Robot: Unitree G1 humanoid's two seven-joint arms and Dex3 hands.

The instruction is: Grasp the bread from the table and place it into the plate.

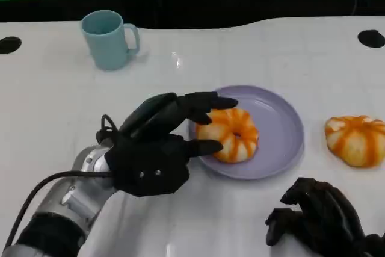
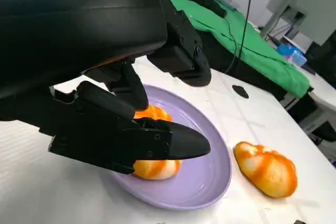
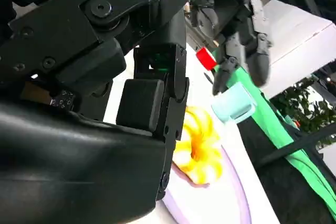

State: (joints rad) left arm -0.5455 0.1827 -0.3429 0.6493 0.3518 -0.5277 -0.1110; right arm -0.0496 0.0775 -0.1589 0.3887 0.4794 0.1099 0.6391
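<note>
**Desk-side:** Where's the bread relative to the plate?

**Me:** From the head view I see one orange-and-white bread lying in the lavender plate, on the plate's side nearest my left arm. The left hand is right at that side of the plate, fingers spread above and beside the bread. In the left wrist view, one finger crosses in front of the bread and another sits behind it. I cannot tell whether they are pressing it or merely bracketing it.

**Desk-side:** Room around the plate?

**Me:** A second bread lies on the desk beyond the plate's far side from my left hand, near the plate but apart from it, and cut by the frame edge. The blue mug stands well apart from the plate, toward the desk's back edge, handle pointing plateward. Between mug and plate the white surface is open. Two dark round holes sit near the back corners.

**Desk-side:** And the right hand?

**Me:** The right hand sits near the front edge, just off the plate's near rim, fingers curled in with nothing in them, partly cropped. Its own wrist view is mostly black shell, with the bread and plate rim showing past it; the background there is blurred.
</note>
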